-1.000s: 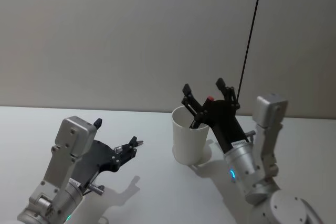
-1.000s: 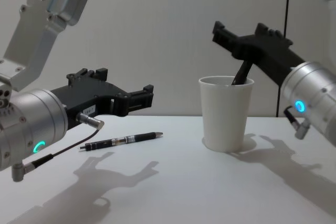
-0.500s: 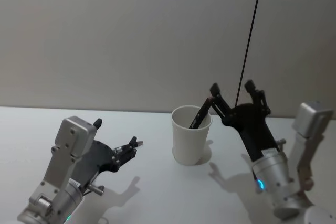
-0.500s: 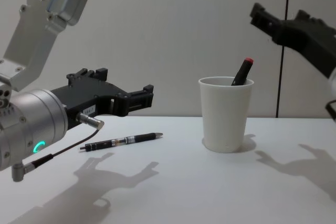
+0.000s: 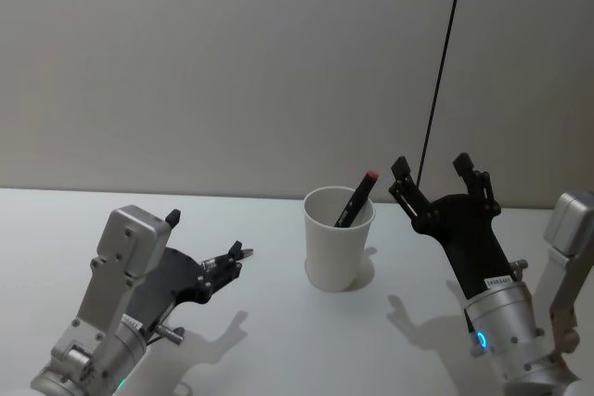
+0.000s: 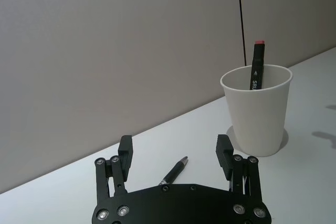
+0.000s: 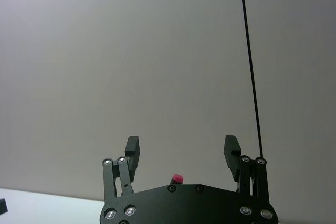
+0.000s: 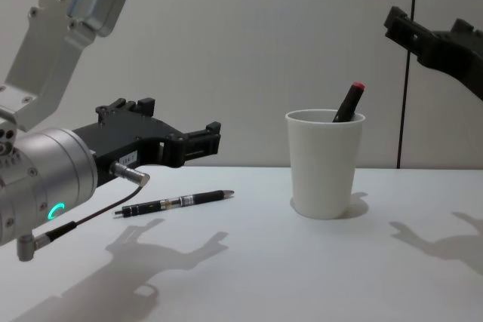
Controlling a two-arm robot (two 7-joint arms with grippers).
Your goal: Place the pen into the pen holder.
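We list the right gripper [image 5: 432,173] first: jaws apart, empty, at 2 o'clock of the cup's rim in the head view. The black marker with a red cap [image 5: 355,199] leans inside the plain white tapered paper cup [image 5: 336,252]. A slim black ballpoint pen [image 8: 177,201] lies on the white table [image 8: 302,277] at 9 o'clock of the cup. The left gripper [image 6: 175,148] hovers over it, jaws apart. We judge one deposit done. Next, the left jaws must descend and straddle the barrel.

Fig.: white matte surface [image 8: 249,284], w/ soft grey shadows on it. Plain grey wall [image 5: 213,62] behind, meeting it at a straight edge. Thin black cord [image 5: 443,62] runs down wall, right of centre.
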